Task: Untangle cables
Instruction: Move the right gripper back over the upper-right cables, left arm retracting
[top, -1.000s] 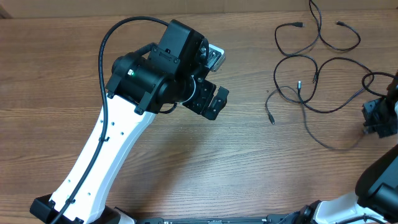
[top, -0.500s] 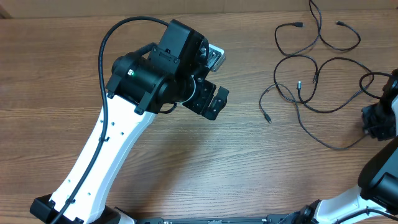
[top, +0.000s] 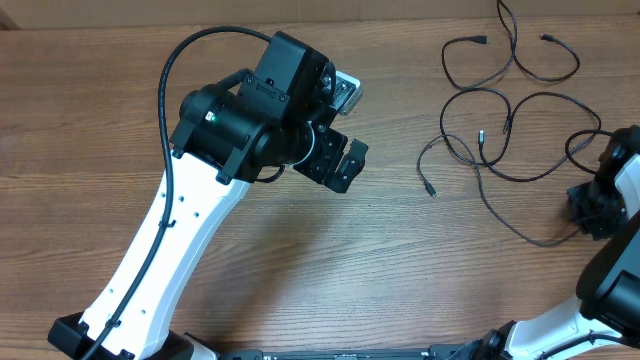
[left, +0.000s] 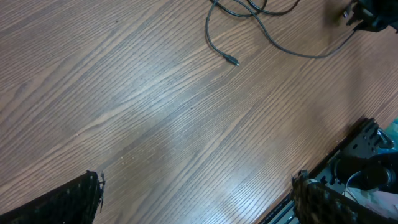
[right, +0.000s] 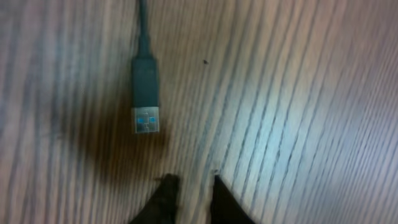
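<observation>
Cables (top: 500, 120) on the table (top: 300, 260) — right tool (top: 588, 210) beside them.

1. From the overhead view we look straight down on the wooden table (top: 330, 260), far enough off to take in both arms and the loose cables (top: 500, 110) at the upper right.
2. From the left wrist view we look slantwise across the bare wood from a fair way off, the left gripper (left: 199, 199) fingertips framing the lower corners; the cable strand with its plug end, seen at the top, also appears in the overhead view.
3. From the right wrist view we sit very close to the tabletop, facing down; one USB plug (right: 146, 93) takes up a small part of the frame, blurred, above the right gripper (right: 189, 196) fingertips, which stand almost together.
</observation>
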